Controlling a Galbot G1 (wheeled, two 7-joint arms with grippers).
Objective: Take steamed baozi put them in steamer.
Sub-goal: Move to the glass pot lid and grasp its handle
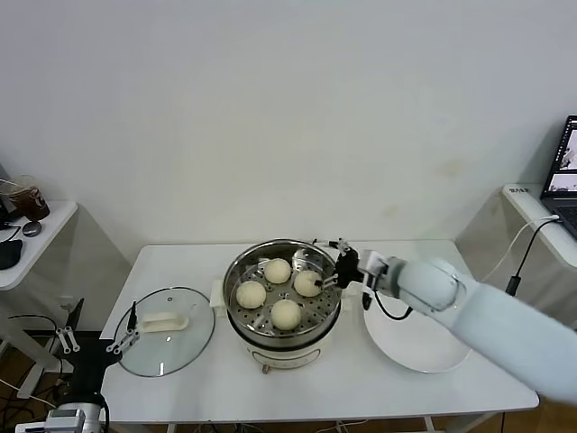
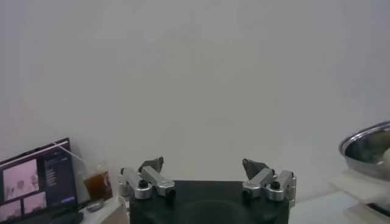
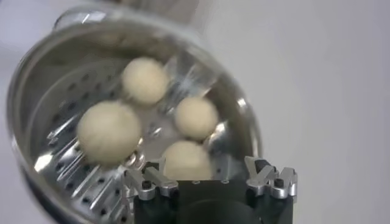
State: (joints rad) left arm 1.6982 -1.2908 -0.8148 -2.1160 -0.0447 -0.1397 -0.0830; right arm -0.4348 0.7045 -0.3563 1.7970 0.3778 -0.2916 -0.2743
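The right gripper [image 1: 330,268] hangs at the right rim of the steamer [image 1: 282,336], its fingers spread apart and holding nothing. In the right wrist view the same gripper [image 3: 210,172] shows both fingertips parted above the perforated tray, with the nearest bun just beyond them and not clamped.

All 4 steamed baozi [image 1: 286,313] lie inside the steamer on the tray: 1 toward the back [image 1: 277,270], 1 at the left [image 1: 251,293], 1 at the right [image 1: 307,283] just beside the right gripper, and 1 at the front. They sit near each other but apart.

The steamer stands at the middle of the white table [image 1: 306,392]. To its right, under the right arm, lies the flat white plate [image 1: 424,347], bare of buns. To the left of the steamer the glass lid [image 1: 165,343] with its white handle rests flat on the table.

The left gripper [image 1: 95,340] is held high beyond the table's left edge, near the lid, its fingers released and empty; the left wrist view shows this gripper [image 2: 203,164] with fingertips wide apart.
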